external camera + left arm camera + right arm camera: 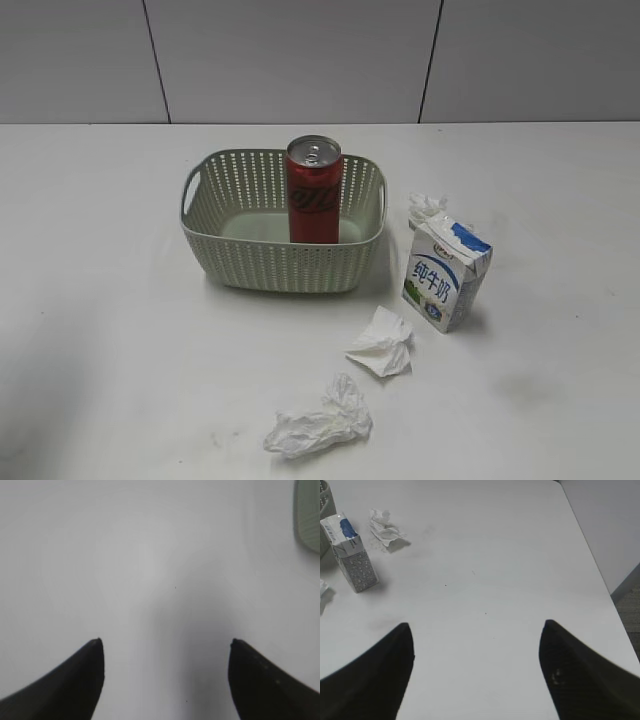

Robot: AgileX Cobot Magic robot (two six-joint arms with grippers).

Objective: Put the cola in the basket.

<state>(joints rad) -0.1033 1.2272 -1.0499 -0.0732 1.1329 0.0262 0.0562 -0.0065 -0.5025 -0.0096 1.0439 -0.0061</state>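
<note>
I count one cola (314, 192) standing upright inside one basket (260, 263), toward its right rear. One milk carton (444, 275) stands just right of the basket, with three crumpled tissues (428, 207) around it: behind the carton, in front (383, 343) and nearer me (318, 428). My left gripper (166, 645) and right gripper (476, 627) both hang spread wide over bare table (100, 300), holding nothing.

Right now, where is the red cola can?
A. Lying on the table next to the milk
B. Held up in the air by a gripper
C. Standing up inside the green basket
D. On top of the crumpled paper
C. In the exterior view the cola stands upright inside the basket, and no gripper is near it.
</note>
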